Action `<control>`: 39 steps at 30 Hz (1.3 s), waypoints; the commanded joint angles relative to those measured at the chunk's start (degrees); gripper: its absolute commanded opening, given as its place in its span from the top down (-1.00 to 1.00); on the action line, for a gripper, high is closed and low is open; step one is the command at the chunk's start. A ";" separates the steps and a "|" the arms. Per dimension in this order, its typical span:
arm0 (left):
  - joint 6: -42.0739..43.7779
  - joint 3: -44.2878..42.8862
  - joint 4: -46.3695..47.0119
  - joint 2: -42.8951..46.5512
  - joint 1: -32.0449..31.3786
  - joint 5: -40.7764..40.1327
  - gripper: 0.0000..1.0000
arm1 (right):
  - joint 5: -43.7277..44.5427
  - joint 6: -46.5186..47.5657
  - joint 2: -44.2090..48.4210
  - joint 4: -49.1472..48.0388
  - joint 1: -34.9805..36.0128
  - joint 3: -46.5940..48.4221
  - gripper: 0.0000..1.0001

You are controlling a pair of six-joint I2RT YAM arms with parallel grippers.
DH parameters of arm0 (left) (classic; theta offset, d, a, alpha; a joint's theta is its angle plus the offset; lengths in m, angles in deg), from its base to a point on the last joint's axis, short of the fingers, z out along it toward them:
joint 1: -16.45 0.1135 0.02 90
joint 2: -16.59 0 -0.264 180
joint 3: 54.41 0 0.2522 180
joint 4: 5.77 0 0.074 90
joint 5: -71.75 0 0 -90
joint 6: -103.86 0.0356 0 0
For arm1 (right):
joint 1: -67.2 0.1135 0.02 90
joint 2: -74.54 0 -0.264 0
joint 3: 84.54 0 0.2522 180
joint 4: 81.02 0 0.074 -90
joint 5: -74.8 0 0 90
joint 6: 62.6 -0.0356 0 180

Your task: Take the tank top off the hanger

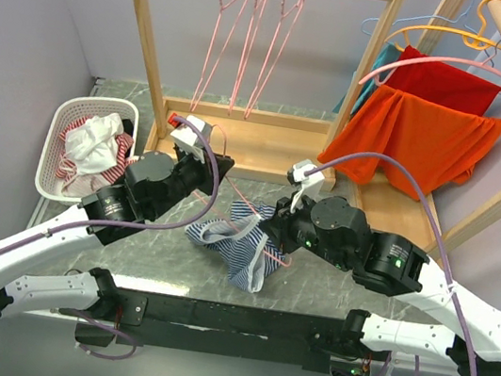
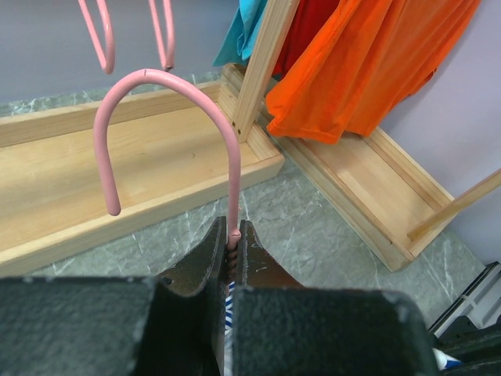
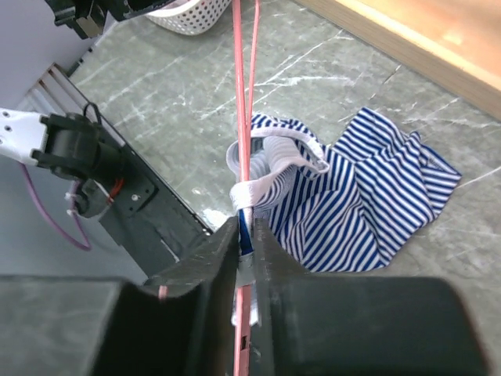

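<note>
The tank top (image 1: 234,241) is hanging from the hanger above the desk (image 1: 153,259), in the middle of the top view, between the two arms. It is showing thin blue and white stripes with a plain white band along its edges. The cloth is looking soft and floppy, and it is bunching up in lots of folds. One white strap (image 3: 290,147) is looping around the pink hanger (image 3: 239,94), so the top is not off the hanger yet.

The hanger is looking like thin, smooth pink wire. In the left wrist view its hook is curving round like a walking cane in the upper middle. Just under the hook the wire is twisting into a small neck.

The left pincer (image 2: 233,233) is clamping tight on that neck, with its dark fingers pressing together from both sides. The right pincer (image 3: 244,235) is squeezing shut on the hanger wire lower down, and a bit of striped cloth is getting caught between its fingers too.

The desk is looking like hard grey-green stone with pale veins running through it. A white plastic basket (image 1: 50,156) full of little holes is sitting at the left of the top view, holding some clothes. A pale wooden rack (image 1: 147,38) is standing at the top, with more pink wire hangers (image 1: 249,45) dangling from its bar. At the upper right an orange shirt (image 1: 420,139) and a red shirt (image 1: 452,86) are hanging on another wooden frame.
</note>
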 commanded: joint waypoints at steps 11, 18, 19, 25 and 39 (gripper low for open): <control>-0.42 -1.24 1.83 -0.50 0.13 2.19 0.98 | 4.21 0.73 2.46 -4.28 -0.29 1.71 0.69; -0.33 -1.15 1.30 -1.03 0.04 2.72 0.98 | 7.90 0.12 2.73 -4.45 -0.29 1.36 0.98; -0.33 -1.06 1.04 -1.03 0.04 2.81 0.98 | 8.69 0.03 2.90 -4.72 -0.29 1.27 1.00; 0.02 -0.45 -0.01 -0.76 0.13 2.37 0.98 | 17.74 -1.03 4.57 -5.33 -0.38 0.92 0.99; 0.90 -0.09 -0.02 -1.11 0.04 3.34 0.98 | 10.02 2.04 6.16 -8.67 -0.29 -0.67 0.84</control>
